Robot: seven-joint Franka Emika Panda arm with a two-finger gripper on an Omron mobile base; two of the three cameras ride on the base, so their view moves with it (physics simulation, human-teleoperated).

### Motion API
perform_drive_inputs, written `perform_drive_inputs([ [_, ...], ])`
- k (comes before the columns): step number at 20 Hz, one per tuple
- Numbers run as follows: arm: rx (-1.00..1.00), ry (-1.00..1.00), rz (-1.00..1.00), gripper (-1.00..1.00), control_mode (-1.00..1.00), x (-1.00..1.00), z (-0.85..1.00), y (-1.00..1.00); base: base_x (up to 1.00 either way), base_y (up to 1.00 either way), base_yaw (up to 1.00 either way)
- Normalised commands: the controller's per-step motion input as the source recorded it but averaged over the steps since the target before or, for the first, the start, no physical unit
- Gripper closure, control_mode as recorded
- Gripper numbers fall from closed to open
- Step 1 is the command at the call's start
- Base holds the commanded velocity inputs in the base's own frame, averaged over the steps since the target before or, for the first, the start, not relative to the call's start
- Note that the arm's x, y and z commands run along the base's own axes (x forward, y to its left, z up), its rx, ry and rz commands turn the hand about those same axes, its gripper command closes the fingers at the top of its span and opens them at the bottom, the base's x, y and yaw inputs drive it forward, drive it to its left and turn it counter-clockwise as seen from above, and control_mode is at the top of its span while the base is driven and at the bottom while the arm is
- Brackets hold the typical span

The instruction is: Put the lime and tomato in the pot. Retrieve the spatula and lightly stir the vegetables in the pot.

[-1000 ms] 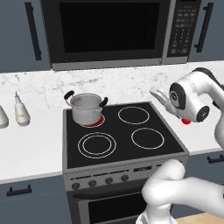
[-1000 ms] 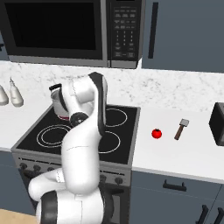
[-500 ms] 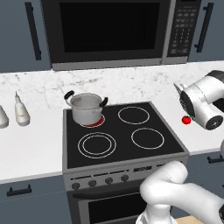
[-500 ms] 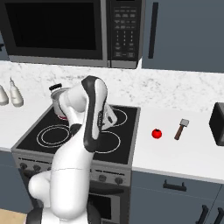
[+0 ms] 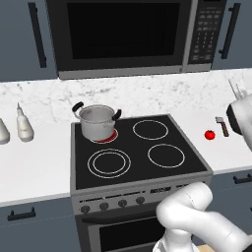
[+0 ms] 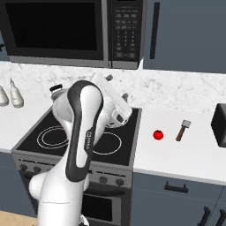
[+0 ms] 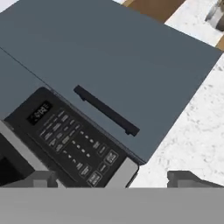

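On the white marble bench [image 5: 44, 162] right of the stove, the small round red tomato [image 5: 209, 134] is uncovered beside the grey-headed spatula [image 5: 222, 126] now the arm has swung right, the shiny steel pot [image 5: 97, 121] looks empty, the pincer [image 7: 113, 178] seemingly released.

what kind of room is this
A kitchen, rendered rather than real: a black four-burner stove set into a white counter, a microwave mounted above it, and a steel pot on one burner.
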Motion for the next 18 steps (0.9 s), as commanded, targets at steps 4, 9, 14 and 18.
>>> perform_drive_inputs([
  [4, -0.11, -0.41, -0.06, -1.0, -1.0, -0.78, 1.0, -0.41, 0.0, 0.0, 0.0],
  [9, 0.34, -0.31, -0.01, -1.0, -1.0, -0.59, 1.0, -0.12, 0.0, 0.0, 0.0],
  [14, 0.46, -0.26, 0.13, -1.0, -1.0, -0.38, 1.0, 0.0, 0.0, 0.0, 0.0],
  [18, -0.18, -0.51, 0.17, -1.0, -1.0, -0.46, 1.0, -0.02, 0.0, 0.0, 0.0],
])
